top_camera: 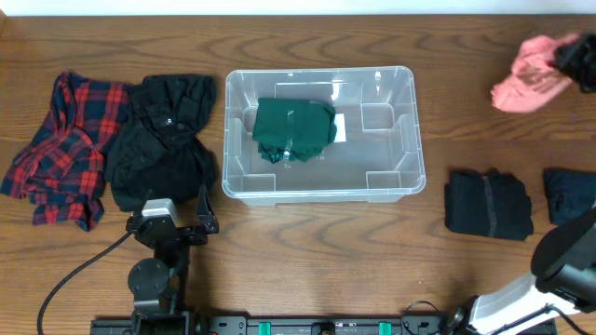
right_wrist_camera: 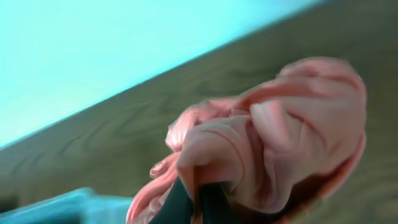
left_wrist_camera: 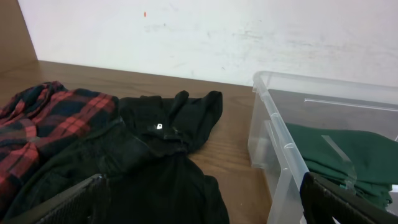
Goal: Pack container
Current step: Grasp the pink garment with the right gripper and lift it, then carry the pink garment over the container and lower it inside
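We've got right tool [right_wrist_camera: 200, 200] clamped on crumpled pink cloth [right_wrist_camera: 280, 143]; left tool [left_wrist_camera: 202, 186] apart; folded green garment [top_camera: 294, 128] in clear rectangular plastic container [top_camera: 317, 192].

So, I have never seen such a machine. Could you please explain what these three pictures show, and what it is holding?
It is a robot with two arms at a table. One picture looks down from above; the other two come from a camera on each wrist. The clear container holds a folded green garment. On its left lie a plaid shirt and a black garment; on its right, a dark folded piece and another one. The left gripper is open, beside the black garment. The right gripper pinches a pink cloth.
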You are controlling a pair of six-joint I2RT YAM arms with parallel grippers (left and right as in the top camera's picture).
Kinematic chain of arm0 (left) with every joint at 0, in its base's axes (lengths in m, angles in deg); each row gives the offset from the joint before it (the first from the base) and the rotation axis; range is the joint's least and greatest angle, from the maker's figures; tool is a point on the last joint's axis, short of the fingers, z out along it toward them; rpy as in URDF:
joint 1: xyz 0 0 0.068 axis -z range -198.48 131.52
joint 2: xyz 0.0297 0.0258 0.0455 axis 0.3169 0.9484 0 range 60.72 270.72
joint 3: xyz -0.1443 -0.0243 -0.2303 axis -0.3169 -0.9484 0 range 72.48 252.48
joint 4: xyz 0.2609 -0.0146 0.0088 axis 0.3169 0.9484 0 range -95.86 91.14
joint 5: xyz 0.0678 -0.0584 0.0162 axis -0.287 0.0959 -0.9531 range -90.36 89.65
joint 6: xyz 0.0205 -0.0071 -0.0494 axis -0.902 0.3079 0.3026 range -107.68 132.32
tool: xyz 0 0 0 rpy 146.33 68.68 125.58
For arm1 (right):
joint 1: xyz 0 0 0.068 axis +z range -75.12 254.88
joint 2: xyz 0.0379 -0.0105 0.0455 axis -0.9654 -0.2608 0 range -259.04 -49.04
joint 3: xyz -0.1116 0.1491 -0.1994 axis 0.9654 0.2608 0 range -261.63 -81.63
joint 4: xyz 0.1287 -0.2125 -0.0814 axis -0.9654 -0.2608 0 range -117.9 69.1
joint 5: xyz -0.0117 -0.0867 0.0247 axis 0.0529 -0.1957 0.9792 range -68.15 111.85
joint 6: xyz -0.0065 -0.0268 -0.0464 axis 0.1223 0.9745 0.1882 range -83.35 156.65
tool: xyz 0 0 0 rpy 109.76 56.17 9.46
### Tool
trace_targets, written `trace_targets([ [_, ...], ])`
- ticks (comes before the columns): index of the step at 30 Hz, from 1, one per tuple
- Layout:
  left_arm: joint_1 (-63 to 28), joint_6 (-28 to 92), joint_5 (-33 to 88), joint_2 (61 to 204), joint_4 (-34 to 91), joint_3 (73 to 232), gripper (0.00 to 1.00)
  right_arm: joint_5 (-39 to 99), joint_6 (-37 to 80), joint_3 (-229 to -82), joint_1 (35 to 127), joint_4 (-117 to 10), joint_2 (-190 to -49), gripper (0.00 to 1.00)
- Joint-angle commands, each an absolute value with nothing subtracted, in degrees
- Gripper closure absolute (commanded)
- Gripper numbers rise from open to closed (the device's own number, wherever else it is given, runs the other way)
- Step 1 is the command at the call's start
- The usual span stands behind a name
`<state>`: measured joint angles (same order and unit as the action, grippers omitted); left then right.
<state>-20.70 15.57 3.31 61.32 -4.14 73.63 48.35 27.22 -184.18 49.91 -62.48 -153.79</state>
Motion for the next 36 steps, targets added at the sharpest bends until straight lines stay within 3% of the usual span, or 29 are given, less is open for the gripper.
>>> trace_targets([
  [1,-20.9,16.3,3.6,61.1,-2.1,72.7,0.02,53.1,33.1,-189.3,54.7,-65.0,-150.5,0.99],
  [12,-20.9,16.3,3.6,61.1,-2.1,72.7,0.02,57.5,36.1,-194.3,72.3,-69.3,-143.3,0.99],
  [20,-20.9,16.3,3.6,61.1,-2.1,72.7,0.02,54.9,35.0,-193.9,85.1,-73.2,-145.5,0.99],
  [36,-20.9,16.3,3.6,61.1,-2.1,72.7,0.02,52.1,36.6,-193.7,91.5,-74.4,-156.6,0.99],
])
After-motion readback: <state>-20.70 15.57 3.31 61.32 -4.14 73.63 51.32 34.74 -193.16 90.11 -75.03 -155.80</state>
